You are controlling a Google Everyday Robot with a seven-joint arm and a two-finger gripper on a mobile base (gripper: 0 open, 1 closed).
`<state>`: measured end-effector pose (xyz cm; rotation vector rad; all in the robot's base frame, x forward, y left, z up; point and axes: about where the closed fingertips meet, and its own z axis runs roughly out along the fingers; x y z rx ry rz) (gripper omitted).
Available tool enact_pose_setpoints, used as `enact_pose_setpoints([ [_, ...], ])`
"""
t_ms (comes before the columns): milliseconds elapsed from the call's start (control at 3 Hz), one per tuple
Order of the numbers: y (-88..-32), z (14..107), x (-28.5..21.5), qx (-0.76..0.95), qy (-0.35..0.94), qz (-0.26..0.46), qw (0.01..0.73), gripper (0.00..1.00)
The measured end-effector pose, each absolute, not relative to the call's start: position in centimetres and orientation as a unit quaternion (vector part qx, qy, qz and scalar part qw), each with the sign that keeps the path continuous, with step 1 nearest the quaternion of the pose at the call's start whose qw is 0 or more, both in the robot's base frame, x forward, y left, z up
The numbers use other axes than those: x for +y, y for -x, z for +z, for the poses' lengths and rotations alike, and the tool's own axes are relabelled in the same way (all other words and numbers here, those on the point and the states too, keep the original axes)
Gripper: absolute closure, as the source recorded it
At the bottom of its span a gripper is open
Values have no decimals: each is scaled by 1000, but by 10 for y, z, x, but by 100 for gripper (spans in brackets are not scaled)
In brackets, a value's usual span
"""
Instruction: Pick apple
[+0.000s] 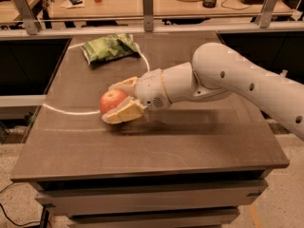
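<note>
The red-orange apple [110,100] rests on the dark table [156,148], left of centre. My gripper [117,102] reaches in from the right on the white arm [228,75]. One cream finger [124,85] lies by the apple's far side. The other finger [122,114] lies by its near side. The fingers are closing around the apple, which still sits on the tabletop.
A green snack bag [108,46] lies at the table's back left. A thin white line [71,112] curves across the tabletop. A rail [152,27] and a cluttered desk stand behind the table. The table's front edge [152,170] is close below.
</note>
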<state>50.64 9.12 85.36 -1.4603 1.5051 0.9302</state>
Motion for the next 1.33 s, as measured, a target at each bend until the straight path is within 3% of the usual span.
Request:
enact_pose_setpoints([
  [667,-507,869,97,574,582,387,427,88],
  [1000,-503,906,101,541,581,406,452,100],
  [1333,-501,944,105,495,569,459,470,100],
])
